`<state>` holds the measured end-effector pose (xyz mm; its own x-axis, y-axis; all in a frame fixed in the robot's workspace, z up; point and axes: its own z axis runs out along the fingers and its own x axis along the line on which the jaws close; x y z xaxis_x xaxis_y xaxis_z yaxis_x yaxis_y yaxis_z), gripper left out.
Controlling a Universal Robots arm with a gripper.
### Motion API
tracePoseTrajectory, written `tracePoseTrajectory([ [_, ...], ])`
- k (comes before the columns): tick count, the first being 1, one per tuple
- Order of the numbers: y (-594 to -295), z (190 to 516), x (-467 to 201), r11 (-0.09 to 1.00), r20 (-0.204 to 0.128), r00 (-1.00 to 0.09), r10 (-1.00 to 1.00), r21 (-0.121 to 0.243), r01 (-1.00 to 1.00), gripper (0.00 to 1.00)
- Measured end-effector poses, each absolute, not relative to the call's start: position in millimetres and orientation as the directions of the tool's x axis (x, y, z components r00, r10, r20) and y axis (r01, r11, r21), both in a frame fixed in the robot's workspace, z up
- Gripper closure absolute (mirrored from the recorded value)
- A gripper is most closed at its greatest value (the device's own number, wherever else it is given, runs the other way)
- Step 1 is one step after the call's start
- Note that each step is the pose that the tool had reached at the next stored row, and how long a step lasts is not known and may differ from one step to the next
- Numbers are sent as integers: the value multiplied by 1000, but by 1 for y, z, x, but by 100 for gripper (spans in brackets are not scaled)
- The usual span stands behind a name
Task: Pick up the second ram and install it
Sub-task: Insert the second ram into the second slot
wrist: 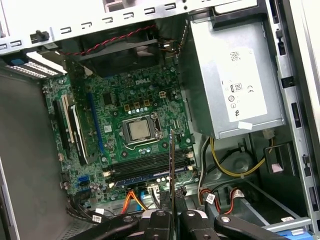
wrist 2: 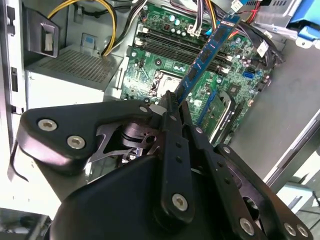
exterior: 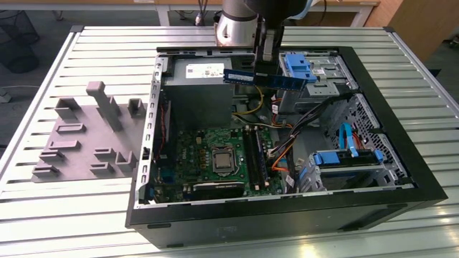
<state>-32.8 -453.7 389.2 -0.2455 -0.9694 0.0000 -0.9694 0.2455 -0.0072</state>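
Observation:
The second ram (exterior: 276, 80) hangs level above the open computer case (exterior: 401, 161), over its far end next to the power supply (exterior: 201, 86). My gripper (exterior: 265, 69) comes down from the arm and is shut on the strip's upper edge. In the second wrist view the ram (wrist 2: 207, 52) sticks out from between the fingers (wrist 2: 172, 112) over the motherboard (wrist 2: 165, 65). In the first wrist view the ram (wrist: 172, 165) is edge-on above my gripper (wrist: 172, 216), at right angles to the long dark memory slots (wrist: 145, 167) beside the processor (wrist: 138, 130). The slots (exterior: 255, 156) lie well below the strip.
A grey plate with slotted blocks (exterior: 86, 134) lies on the slatted table at the exterior view's left. Inside the case are coloured cable bundles (exterior: 283, 150), blue drive brackets (exterior: 298, 65) and a drive cage (exterior: 344, 161). Case walls ring the motherboard (exterior: 215, 156).

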Motion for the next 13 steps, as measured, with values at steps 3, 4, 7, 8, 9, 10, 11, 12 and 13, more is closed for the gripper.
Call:
tracePoseTrajectory([
  [3,-454,389,-33,272,0,-272,-962,-7,-962,86],
  [4,-454,389,-33,280,1,-280,-960,-7,-960,86],
  [7,-454,389,-33,286,1,-286,-958,-7,-958,86],
  [8,-454,389,-33,286,1,-286,-958,-7,-958,86],
  [9,-454,389,-33,286,1,-286,-958,-7,-958,86],
  [10,-454,389,-33,286,1,-286,-958,-7,-958,86],
  [11,-454,389,-33,286,1,-286,-958,-7,-958,86],
  [12,-454,389,-33,286,1,-286,-958,-7,-958,86],
  [13,-454,389,-33,288,1,-288,-958,-7,-958,86],
])
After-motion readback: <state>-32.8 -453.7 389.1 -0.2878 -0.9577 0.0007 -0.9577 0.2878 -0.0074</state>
